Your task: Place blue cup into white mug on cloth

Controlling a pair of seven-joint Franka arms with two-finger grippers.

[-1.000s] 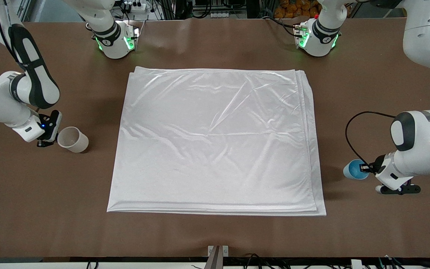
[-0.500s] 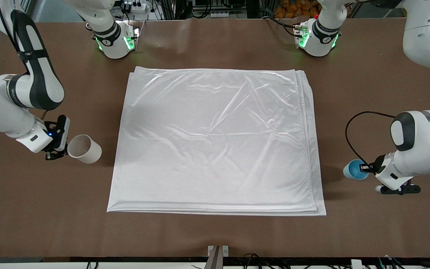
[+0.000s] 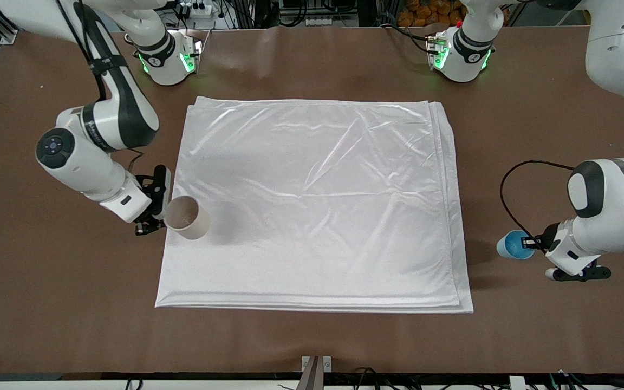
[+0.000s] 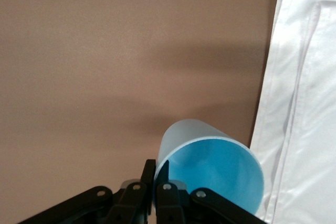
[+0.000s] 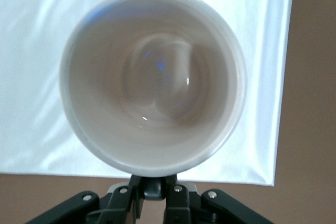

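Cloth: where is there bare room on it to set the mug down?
Nearly all of the cloth is bare. The right tool holds the white mug over its edge toward the right arm's end. The left tool holds the blue cup over bare table, off the cloth.

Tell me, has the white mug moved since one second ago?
Yes. The white mug, held by the right gripper, went from bare table toward the cloth, now over its edge.

A small cream-white mug point(image 3: 187, 218) hangs tilted in the right gripper point(image 3: 156, 216) over the large shiny white cloth's point(image 3: 312, 200) edge; the left gripper point(image 3: 533, 243) clasps a pale blue handleless cup point(image 3: 513, 245) over the brown table point(image 3: 534, 135) beside that cloth.
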